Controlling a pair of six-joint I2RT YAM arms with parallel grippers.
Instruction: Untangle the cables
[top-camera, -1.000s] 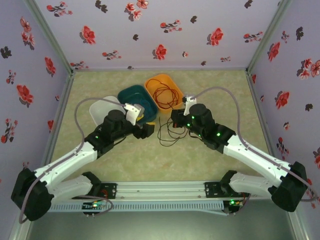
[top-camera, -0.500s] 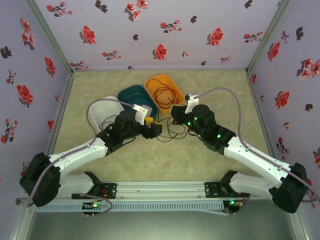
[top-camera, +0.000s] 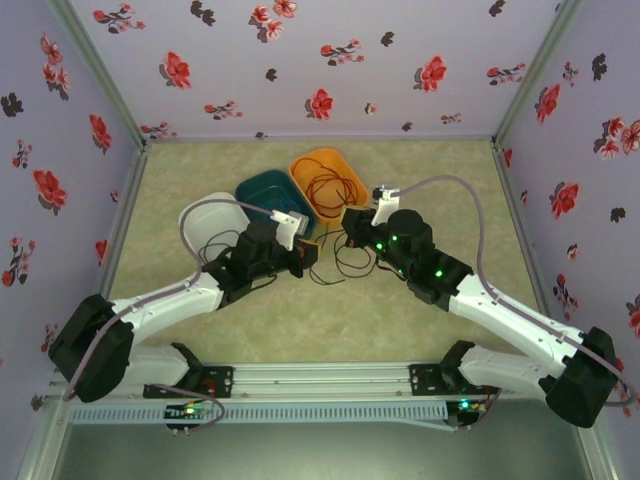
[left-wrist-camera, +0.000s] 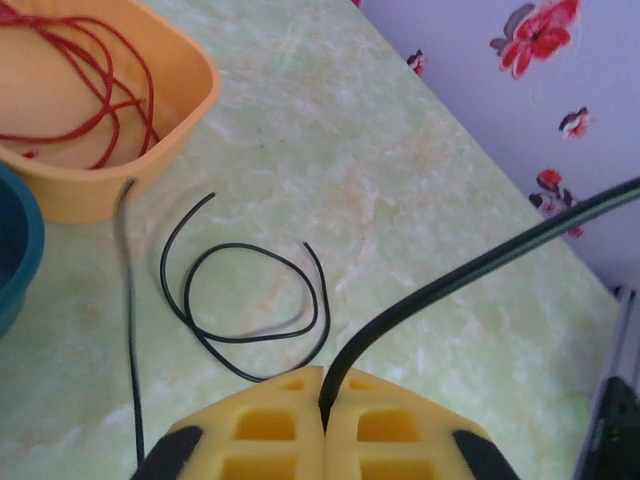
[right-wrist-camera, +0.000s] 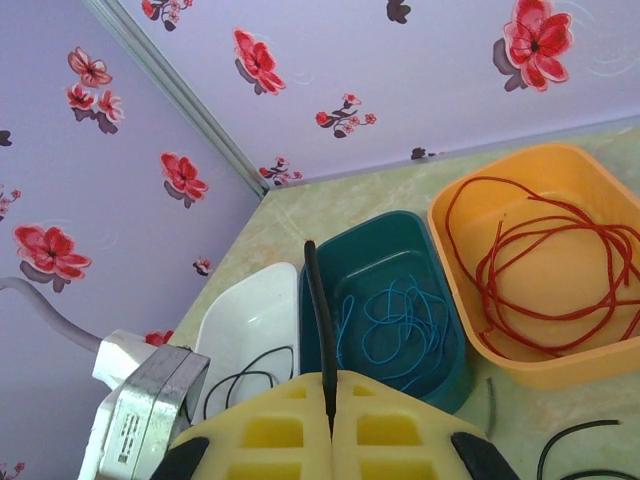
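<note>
Top external view, mid-table: left gripper (left-wrist-camera: 325, 405) and right gripper (right-wrist-camera: 332, 390), yellow pads pressed together, each pinch a strand of thin black cable (left-wrist-camera: 480, 267). Its slack loops lie between them, running left to right, just near of the orange plastic tub (left-wrist-camera: 100, 195).

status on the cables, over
Left gripper shut on black cable. Right gripper same. Red cable in orange bin, blue cable in teal bin. Loose black loop on table.
</note>
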